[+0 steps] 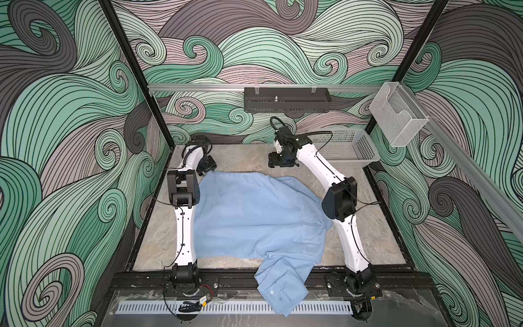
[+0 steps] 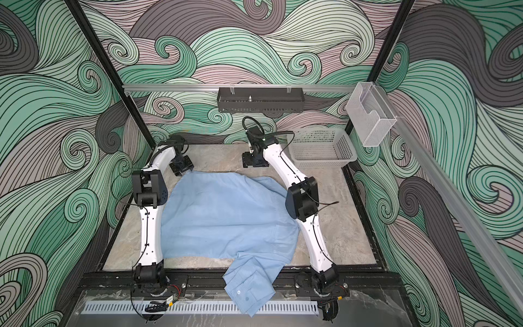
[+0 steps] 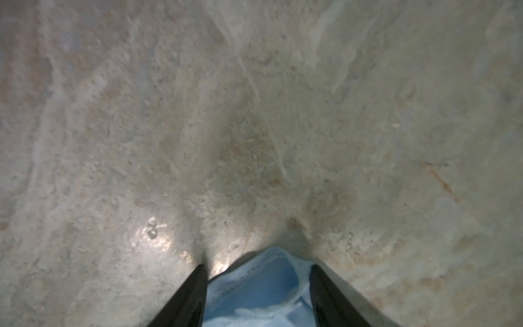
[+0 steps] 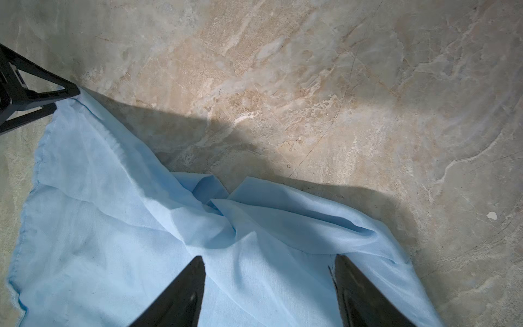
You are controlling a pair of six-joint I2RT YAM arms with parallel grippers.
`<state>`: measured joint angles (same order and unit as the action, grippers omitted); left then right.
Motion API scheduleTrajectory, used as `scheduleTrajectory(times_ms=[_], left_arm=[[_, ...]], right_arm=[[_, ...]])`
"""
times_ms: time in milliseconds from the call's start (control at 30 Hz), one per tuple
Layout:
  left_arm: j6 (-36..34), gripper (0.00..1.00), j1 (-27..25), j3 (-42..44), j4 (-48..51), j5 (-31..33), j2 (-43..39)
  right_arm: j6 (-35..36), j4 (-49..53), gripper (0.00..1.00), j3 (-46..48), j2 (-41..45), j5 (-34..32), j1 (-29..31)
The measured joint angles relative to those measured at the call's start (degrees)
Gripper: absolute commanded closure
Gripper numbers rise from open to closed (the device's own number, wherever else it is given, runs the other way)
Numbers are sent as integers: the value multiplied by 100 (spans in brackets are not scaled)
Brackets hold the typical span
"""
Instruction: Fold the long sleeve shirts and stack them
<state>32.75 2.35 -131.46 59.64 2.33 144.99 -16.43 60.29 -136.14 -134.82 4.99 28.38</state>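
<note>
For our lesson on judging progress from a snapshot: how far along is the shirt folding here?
Done: the shirt lies spread out on the table, no tidy fold visible. In hand: the left gripper stands open around its far corner; the right gripper hovers open above the bunched far edge. Left: one sleeve hangs over the near edge; every fold and the stacking remain.
</note>
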Motion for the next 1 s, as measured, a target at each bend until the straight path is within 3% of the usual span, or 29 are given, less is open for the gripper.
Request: scheduleTrajectory(times_ms=[300,500,633,700,867,1000], left_arm=[[2,100,0,225,20,0,-76],[31,100,-2,643,-52,-17,-407],[24,100,-66,2184,-378,-254,-1775],[46,100,-229,3145,-579,-348,-2918],[260,100,-1110,5364,-1099,-640,-5578],[459,100,-1576,6964,-1113,-772,-7007]], right_arm=[[-2,-4,27,15,0,0,0],[-2,4,27,208,20,-4,0],[-2,20,27,271,24,-11,0],[-4,20,27,273,24,-28,0],[22,28,26,273,24,-68,11],[284,37,26,273,24,-205,103]])
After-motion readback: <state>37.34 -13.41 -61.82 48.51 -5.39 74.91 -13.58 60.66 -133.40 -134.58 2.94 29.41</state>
